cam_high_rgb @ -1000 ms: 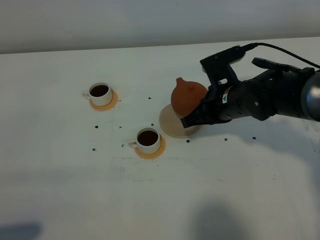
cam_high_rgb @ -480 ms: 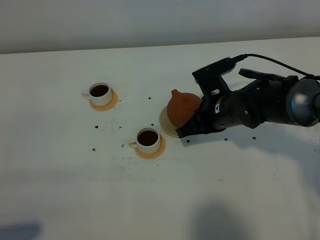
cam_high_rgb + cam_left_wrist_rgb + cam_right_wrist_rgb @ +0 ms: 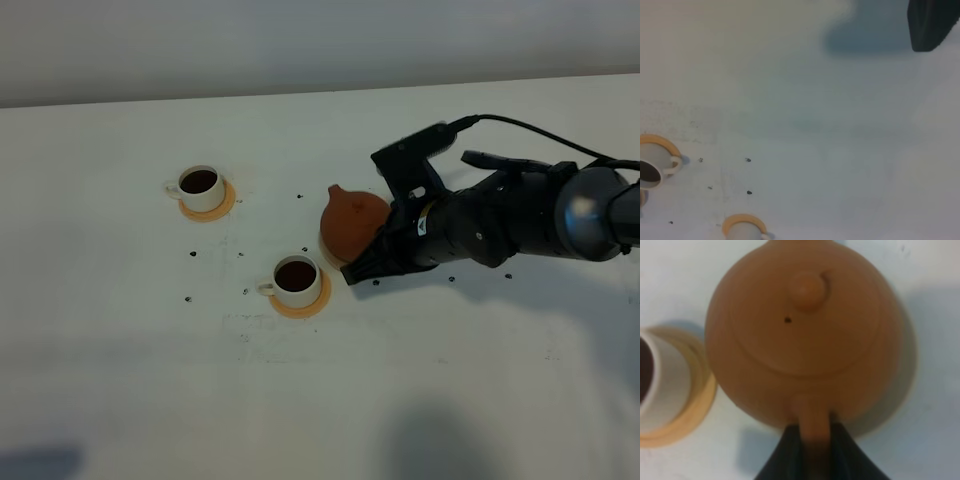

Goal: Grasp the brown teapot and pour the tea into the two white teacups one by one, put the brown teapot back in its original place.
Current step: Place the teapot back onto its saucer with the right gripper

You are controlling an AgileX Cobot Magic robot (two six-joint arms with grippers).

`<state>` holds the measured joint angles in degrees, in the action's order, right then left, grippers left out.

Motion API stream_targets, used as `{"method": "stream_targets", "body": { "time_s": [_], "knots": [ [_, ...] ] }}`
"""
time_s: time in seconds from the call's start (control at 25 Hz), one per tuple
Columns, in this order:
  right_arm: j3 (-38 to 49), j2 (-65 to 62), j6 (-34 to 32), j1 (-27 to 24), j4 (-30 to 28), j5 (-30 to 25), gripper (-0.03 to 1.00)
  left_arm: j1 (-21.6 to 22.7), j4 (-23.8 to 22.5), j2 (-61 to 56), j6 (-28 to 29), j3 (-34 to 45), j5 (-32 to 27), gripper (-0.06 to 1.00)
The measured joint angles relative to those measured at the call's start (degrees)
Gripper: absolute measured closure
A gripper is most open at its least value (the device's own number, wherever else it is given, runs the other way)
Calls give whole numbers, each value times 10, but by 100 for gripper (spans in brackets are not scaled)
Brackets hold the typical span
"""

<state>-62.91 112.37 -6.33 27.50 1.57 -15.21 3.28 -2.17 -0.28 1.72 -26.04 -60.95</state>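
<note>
Clay-brown teapot (image 3: 350, 220) sits at three o'clock of the filled teacups (image 3: 297, 278), handle clamped in the right pincer (image 3: 815, 440); release looks next.

Squat round clay teapot (image 3: 352, 221): reddish-brown, plain, one small dark dot on the lid. Two small cylindrical cups (image 3: 298, 281) (image 3: 201, 187): white outside, dark brown liquid inside. Round coasters (image 3: 300, 306) beneath them: orange. Tabletop (image 3: 120, 370): white with scattered black specks. Right arm housing (image 3: 500, 215): black.
</note>
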Motion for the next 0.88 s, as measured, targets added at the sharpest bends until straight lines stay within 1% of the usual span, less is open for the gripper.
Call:
{"method": "stream_targets", "body": {
  "time_s": [0.36, 0.56, 0.68, 0.84, 0.88],
  "knots": [
    [-1, 11, -3, 0, -2, 5, 88, 0, 0, 0, 0, 0, 0, 59],
    [-16, 13, -17, 1, -9, -20, 87, 0, 0, 0, 0, 0, 0, 59],
    [-18, 14, -18, 1, -9, -24, 79, 0, 0, 0, 0, 0, 0, 59],
    [-18, 12, -24, 1, -9, -29, 59, 0, 0, 0, 0, 0, 0, 59],
    [-18, 7, -25, 1, -10, -33, 56, 0, 0, 0, 0, 0, 0, 59]
  ]
}}
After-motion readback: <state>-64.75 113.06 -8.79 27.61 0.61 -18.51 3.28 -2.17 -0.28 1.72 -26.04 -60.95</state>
